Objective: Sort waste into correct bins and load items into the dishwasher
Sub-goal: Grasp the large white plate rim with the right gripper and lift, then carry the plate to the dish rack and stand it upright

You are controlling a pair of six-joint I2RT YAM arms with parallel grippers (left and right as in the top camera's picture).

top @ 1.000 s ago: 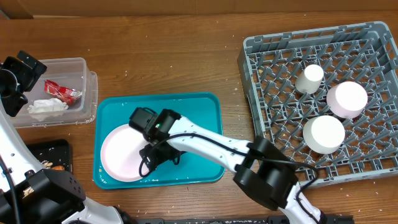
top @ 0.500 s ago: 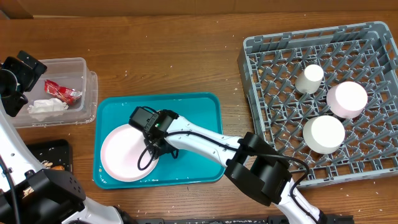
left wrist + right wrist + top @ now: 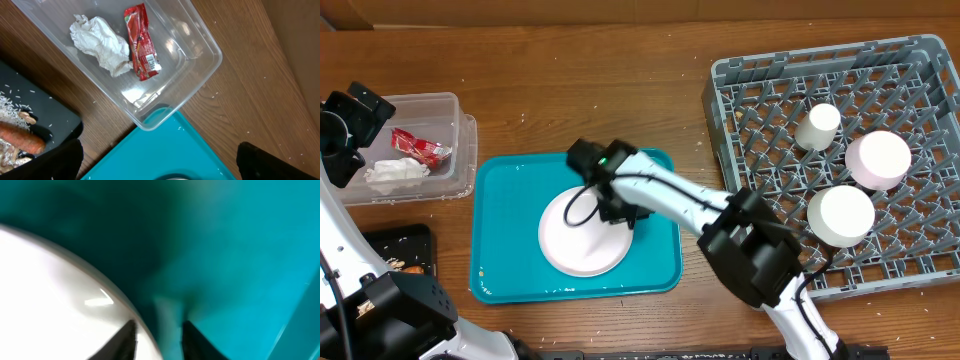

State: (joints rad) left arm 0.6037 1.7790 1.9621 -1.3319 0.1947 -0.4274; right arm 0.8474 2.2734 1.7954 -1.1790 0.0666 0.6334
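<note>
A white plate (image 3: 575,240) lies in the teal tray (image 3: 510,190), right of its middle. My right gripper (image 3: 620,212) is at the plate's right rim. In the right wrist view its two dark fingertips straddle that rim: one is over the plate (image 3: 50,290), the other over the tray (image 3: 240,255), and the gripper (image 3: 157,335) is closing on the plate's edge. My left gripper (image 3: 160,162) stands wide open and empty above the corner of the clear bin (image 3: 200,45), which holds a red wrapper (image 3: 142,47) and a crumpled tissue (image 3: 100,45).
The grey dishwasher rack (image 3: 740,90) at the right holds three upturned white cups (image 3: 840,215). The clear waste bin (image 3: 445,105) sits at the left. Below it a black bin (image 3: 405,250) holds food scraps, with a carrot (image 3: 20,140) in it.
The right gripper began closing on the plate's rim and moved right, dragging the plate from the tray's left side toward its middle. The left arm has not moved.
</note>
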